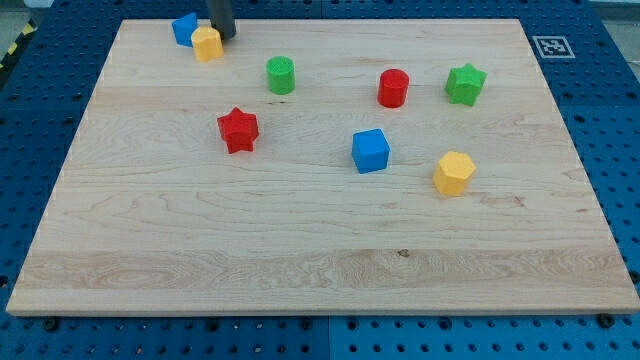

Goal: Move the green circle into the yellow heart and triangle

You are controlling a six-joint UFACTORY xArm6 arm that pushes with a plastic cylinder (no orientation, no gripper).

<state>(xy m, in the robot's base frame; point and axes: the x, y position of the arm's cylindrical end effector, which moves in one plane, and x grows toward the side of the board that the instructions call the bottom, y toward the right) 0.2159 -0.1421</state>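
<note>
Green circle [281, 75] stands on the wooden desk [320, 260] toward the view's top; farther up-left, my tip [222, 36] touches the yellow heart [207, 44] beside the blue triangle [184, 28]. No pincer fitted.

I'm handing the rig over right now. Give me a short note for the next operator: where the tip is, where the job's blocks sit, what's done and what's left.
My tip is at the view's top left, right beside the yellow heart on its right side.
The blue triangle sits touching the yellow heart on its left.
The green circle stands apart, to the right of and slightly below that pair, with bare board between.
Done: nothing visible yet; the green circle has not reached the pair.
Left: bring my tip round to the green circle's right side and push it leftward and up into the heart and triangle.
</note>
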